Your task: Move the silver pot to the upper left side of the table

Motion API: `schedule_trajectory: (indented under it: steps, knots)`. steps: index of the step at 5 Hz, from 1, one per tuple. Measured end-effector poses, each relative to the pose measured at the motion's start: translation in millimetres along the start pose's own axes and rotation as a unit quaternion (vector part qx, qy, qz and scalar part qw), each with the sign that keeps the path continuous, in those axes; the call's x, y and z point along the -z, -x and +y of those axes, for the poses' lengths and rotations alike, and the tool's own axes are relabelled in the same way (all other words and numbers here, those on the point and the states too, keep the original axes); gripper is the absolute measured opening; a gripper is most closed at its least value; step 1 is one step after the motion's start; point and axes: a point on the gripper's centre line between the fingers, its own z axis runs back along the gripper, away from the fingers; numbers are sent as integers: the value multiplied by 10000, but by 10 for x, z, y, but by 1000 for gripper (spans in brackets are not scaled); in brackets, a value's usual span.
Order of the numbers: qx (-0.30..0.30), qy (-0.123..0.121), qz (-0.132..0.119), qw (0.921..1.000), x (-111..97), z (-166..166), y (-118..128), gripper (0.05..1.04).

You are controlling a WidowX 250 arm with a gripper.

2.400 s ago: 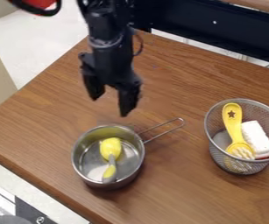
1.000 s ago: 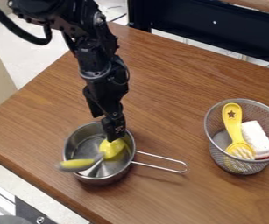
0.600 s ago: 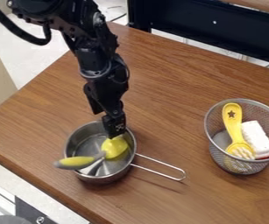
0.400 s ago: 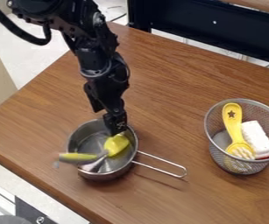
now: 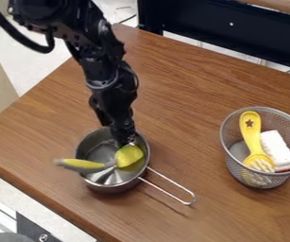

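Observation:
The black gripper (image 5: 120,137) hangs down at the far rim of the silver pot (image 5: 114,188), its lower end over the pot's inside. The pot stands upright near the table's lower left edge, its wire handle pointing down and to the right. A yellow and grey utensil (image 5: 128,155) rests in the pot, its yellow head right below the gripper and its handle sticking out over the left rim. The brown wooden table (image 5: 71,94) stretches up and left of the pot.
A wire mesh basket (image 5: 234,171) stands at the right with a yellow utensil (image 5: 251,134) and a white item (image 5: 276,147) in it. A dark beam (image 5: 229,33) runs behind the table's far edge.
The gripper has come down to the pot's far rim. Over the latest frames the pot has shifted slightly right and turned, its handle now lower; earlier the utensil lay lower inside the pot.

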Motion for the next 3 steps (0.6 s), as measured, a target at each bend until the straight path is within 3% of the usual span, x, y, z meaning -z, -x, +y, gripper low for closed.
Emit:
schedule_trajectory:
  steps: [1, 2, 3]
  knots:
    - [-114, 14, 28, 9999, 64, -43, 57, 381]
    - [-244, 95, 27, 9997, 85, -69, 81, 164]
    - [-269, 32, 10, 9996, 103, -53, 82, 73]
